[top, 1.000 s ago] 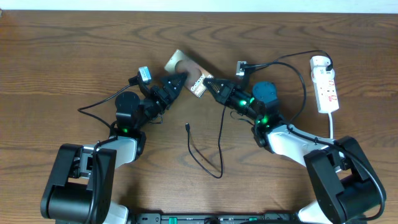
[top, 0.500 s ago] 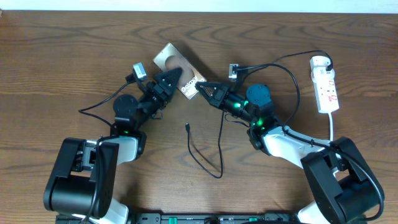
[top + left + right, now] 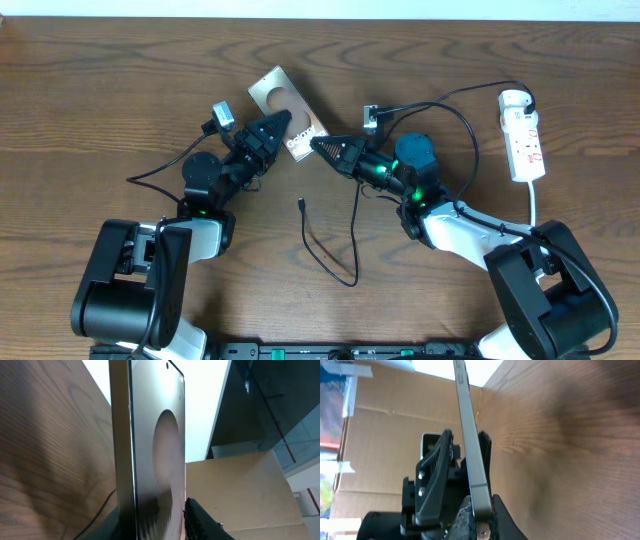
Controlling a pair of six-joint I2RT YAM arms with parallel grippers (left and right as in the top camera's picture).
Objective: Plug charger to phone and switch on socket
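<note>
The worktop (image 3: 100,100) is dark brown wood with a strong grain. Its far edge runs along the top of the overhead view, with a pale strip beyond it. My wrist cameras show brown cardboard (image 3: 380,435) behind the wood, and the left wrist view also takes in a bright white patch and a dark glassy panel (image 3: 270,405).

Open wood lies at the far left, along the far edge, and between the phone (image 3: 283,105) and the socket (image 3: 524,135). The middle front is less free, because the charger (image 3: 345,284) loops there between my arms.

The phone is held at a slant left of centre, toward the far edge. My left jaws are partly open around its lower left side, with a black finger (image 3: 432,475) beside each face of the slab. My right jaws are closed on its lower end. The phone is clear of the wood.

The connector tip (image 3: 301,205) lies loose on the wood, near the phone but apart from it. The cable arcs past my right arm to the white adapter plug (image 3: 514,99), which sits at the far end of the socket. The socket lies at the right side, well apart from the phone, and its white cord (image 3: 535,205) runs toward the front.

White lettering on the phone's lower end reads "Galaxy". The socket's red marks are too small to read.
</note>
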